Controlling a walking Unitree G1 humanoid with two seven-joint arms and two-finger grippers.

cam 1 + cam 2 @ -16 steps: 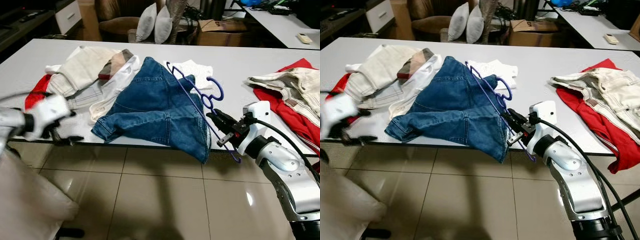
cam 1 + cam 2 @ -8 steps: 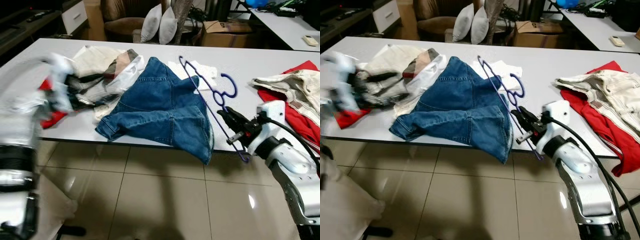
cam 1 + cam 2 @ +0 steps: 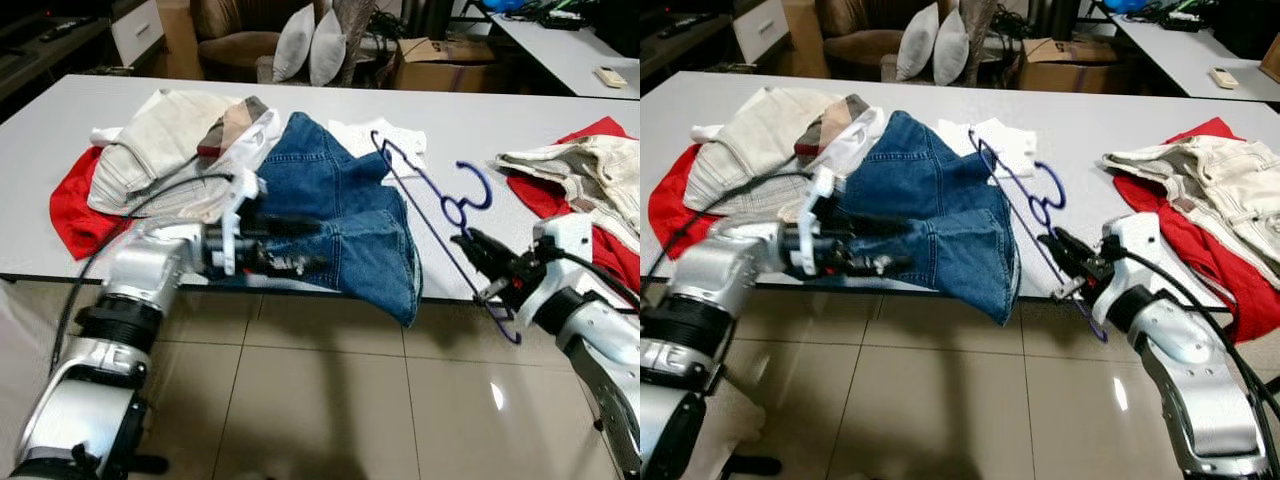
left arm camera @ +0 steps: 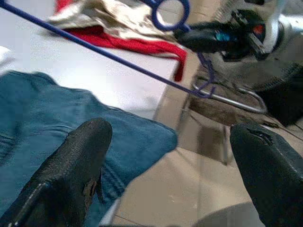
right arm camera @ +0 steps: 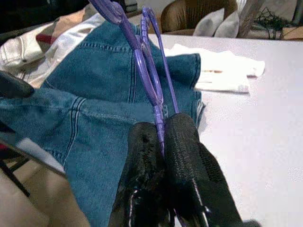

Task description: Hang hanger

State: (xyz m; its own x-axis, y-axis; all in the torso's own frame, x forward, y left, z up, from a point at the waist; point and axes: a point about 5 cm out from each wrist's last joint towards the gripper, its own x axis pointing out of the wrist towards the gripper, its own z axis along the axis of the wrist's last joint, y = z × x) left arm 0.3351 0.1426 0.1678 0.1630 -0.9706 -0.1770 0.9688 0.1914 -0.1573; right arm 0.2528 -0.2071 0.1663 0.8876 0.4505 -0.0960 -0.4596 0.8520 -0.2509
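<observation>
The right gripper (image 3: 478, 246) is clamped tight on the shoulder arm of the purple hanger (image 3: 432, 195), next to the ring below the hook, its two black fingers (image 5: 184, 156) pressed together around the thin plastic, just past the front edge of the tabletop (image 3: 480, 130). The hanger rises tilted from that grip back over the tabletop, its far end reaching the blue jeans (image 3: 340, 205), which lie on the table and spill over the tabletop's front edge. The left gripper (image 3: 290, 245) reaches in at the front edge, against the near folds of the jeans, its fingers (image 4: 71, 165) spread wide with denim showing between them. Beyond the jeans lies a white folded cloth (image 3: 385, 140). On the robot's left of the jeans sits a heap of beige and white clothes (image 3: 175, 140) over a red garment (image 3: 70, 205); on the right of the hanger lie cream trousers (image 3: 575, 165) on red cloth (image 3: 535, 195).
</observation>
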